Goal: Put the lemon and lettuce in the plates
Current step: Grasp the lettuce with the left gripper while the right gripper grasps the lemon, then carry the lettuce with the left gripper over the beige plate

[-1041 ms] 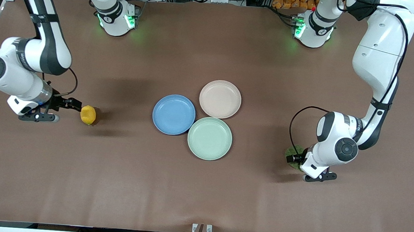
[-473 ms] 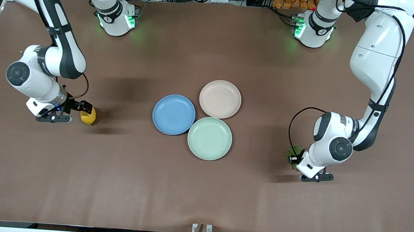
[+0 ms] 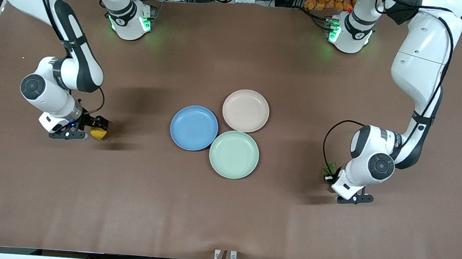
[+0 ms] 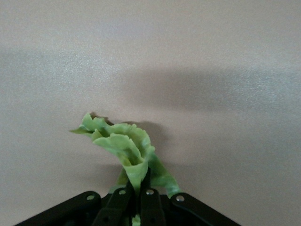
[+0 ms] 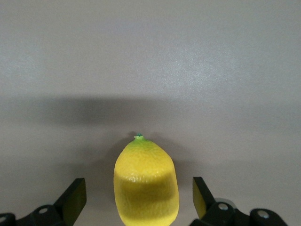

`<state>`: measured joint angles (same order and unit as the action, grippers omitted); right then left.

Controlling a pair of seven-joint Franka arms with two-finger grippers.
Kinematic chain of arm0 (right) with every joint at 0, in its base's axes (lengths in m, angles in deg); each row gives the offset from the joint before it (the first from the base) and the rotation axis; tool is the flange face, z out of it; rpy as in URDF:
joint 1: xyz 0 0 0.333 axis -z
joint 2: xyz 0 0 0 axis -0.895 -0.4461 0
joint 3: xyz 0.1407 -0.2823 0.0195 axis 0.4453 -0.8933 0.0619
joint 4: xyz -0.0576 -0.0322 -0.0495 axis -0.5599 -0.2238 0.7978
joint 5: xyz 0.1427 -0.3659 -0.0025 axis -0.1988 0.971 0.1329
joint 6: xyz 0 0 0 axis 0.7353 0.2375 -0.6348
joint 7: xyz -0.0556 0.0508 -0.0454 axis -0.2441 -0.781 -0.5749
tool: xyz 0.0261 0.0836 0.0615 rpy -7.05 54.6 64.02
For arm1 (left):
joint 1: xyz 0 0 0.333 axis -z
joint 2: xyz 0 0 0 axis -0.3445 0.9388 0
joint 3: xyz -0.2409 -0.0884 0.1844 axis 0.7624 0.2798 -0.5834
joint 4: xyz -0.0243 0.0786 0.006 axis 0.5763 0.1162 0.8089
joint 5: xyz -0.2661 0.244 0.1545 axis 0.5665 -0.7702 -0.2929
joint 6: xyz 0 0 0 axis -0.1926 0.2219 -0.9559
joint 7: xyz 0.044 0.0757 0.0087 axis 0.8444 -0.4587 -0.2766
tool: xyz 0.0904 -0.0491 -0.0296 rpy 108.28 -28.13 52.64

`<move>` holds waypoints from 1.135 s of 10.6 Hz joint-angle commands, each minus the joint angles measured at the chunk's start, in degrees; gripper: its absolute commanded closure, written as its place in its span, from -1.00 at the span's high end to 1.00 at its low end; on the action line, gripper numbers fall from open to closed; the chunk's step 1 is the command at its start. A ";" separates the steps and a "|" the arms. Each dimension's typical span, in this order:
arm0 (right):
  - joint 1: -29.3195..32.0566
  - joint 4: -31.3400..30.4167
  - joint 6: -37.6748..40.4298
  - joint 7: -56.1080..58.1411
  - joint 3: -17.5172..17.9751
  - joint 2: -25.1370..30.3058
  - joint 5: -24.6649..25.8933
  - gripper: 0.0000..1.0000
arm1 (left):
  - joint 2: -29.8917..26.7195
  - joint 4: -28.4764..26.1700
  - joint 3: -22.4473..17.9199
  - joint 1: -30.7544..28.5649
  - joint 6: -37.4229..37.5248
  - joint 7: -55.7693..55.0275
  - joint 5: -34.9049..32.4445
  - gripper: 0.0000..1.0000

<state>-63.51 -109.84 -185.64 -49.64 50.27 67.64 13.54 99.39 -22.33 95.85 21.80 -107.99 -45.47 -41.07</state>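
No legible text, labels or numbers; small lettering on arm links unreadable.

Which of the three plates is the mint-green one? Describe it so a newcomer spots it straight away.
Three round plates cluster at the middle of the brown table. The mint-green plate is the one nearest the front camera, touching the blue plate and sitting just below the beige-pink plate in that view. Its pale green colour sets it apart.

Dimpled glossy lemon [image 5: 146,183], crinkled lettuce [image 4: 123,148], matt table [image 3: 225,210]
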 commanded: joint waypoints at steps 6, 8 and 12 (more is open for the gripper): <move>-0.17 -1.43 -5.97 0.81 -0.10 -2.89 -0.81 1.00 | -9.02 -6.67 2.20 0.63 1.42 -1.46 -1.92 -1.00; 0.01 -2.05 -8.09 0.90 -0.10 -3.77 -0.81 1.00 | -13.42 -11.77 3.70 0.11 1.33 -1.64 -1.57 -1.00; -0.08 -2.06 -8.36 0.90 -0.10 -3.95 -0.81 0.88 | -21.16 -22.23 6.50 0.02 -1.92 -3.30 -0.86 -1.00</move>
<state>-63.50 -111.24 -193.04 -49.60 50.20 63.41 13.54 83.46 -37.96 101.08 22.48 -107.71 -46.09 -41.11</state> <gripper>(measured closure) 0.013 0.960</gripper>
